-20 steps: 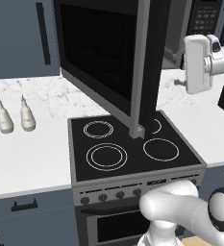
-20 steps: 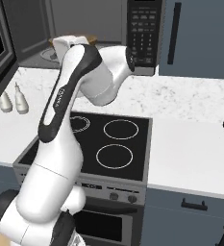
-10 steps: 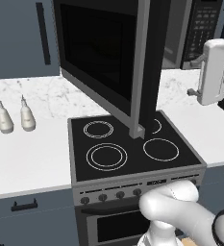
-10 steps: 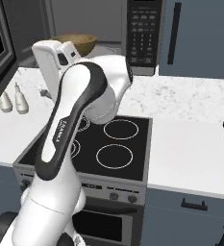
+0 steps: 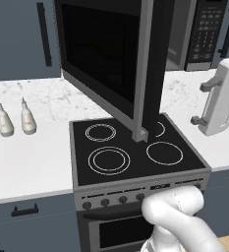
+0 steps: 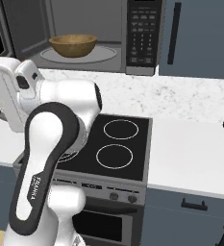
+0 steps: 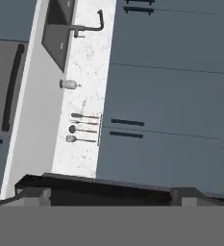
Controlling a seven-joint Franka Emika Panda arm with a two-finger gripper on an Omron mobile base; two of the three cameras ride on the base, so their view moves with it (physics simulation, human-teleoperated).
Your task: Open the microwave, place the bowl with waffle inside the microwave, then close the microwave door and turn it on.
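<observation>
We see the microwave (image 6: 84, 36) w/ its door (image 5: 106, 54) swung wide open, hanging out over the stove (image 5: 135, 152). The bowl (image 6: 73, 44) sits inside on the turntable, left of the keypad. Arm is pulled back from the cavity, off to the side. Gripper (image 7: 108, 192) looks along a counter (image 7: 82, 96) w/ sink and utensils; jaws spread wide, nothing between them. Two bottles (image 5: 15, 118) stand left of stove.

black stove (image 5: 135, 152), two bottles (image 5: 14, 119) on white counter (image 5: 27, 162)
</observation>
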